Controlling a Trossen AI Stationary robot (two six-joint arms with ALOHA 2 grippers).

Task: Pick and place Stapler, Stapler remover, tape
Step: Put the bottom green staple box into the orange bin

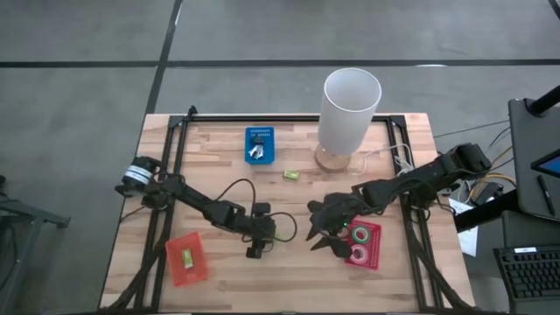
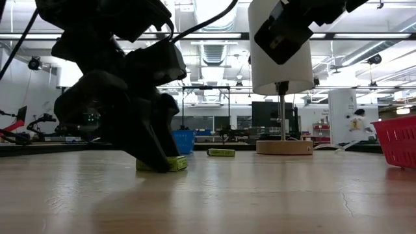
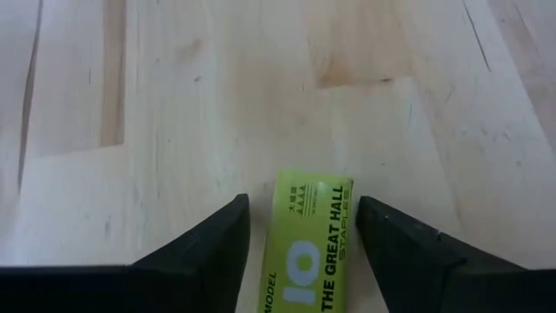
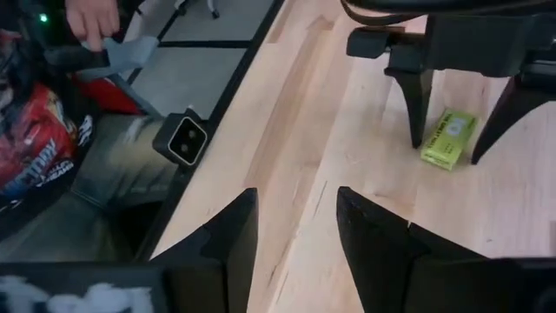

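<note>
The green staple box [image 3: 306,248] lay flat on the wooden surface [image 1: 289,262] near its front middle, between the left gripper's [image 3: 304,239] spread fingers [image 3: 213,248], which straddled it without visibly touching. The wide stance suggested either a fresh release or a lineup for a grasp. The right gripper [image 1: 322,234] hovered beside the red tray [image 1: 374,249], fingers partly open and empty. That tray held 2 tape rolls [image 1: 359,234]. The orange tray [image 1: 173,264] carried 1 green item, the blue tray [image 1: 259,133] a metallic piece. A second green box [image 1: 291,175] lay near the lamp [image 1: 350,109].
</note>
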